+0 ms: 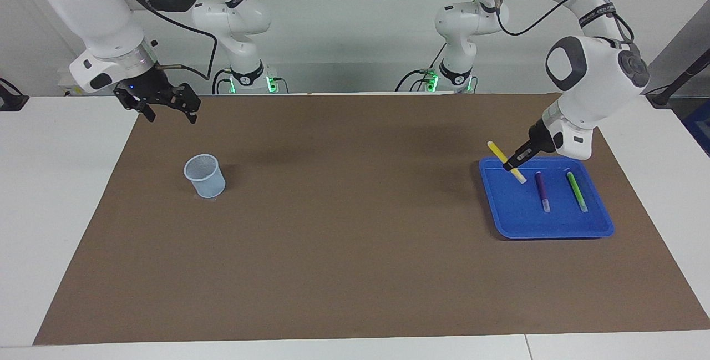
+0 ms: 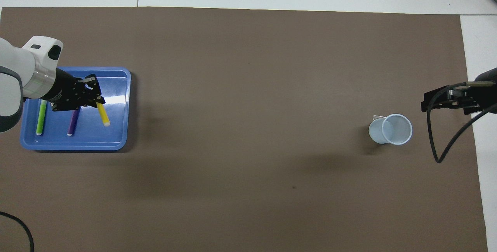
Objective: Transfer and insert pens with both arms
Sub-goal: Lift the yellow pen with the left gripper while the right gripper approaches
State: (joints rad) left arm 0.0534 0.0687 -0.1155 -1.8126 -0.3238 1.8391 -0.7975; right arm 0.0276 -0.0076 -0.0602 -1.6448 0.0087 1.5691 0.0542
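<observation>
We see a white table [image 1: 61, 193] under a brown mat [image 1: 355, 249], plain pale wall [image 1: 355, 16] above it, even light.

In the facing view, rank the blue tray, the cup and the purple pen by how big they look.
1. Blue tray, clearly largest.
2. Cup.
3. Purple pen, slimmest, though about as long as the cup is tall.

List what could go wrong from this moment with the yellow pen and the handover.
1. The left gripper pinches the yellow pen partway along, tilted above the blue tray; such a slim pen may pivot or slip in the shut jaws.
2. The cup is at the right arm's end, so a handover looks needed; the right gripper, open, must grab a free end, and a misaligned grab could drop the pen.
3. The cup looks light and may tip.
</observation>
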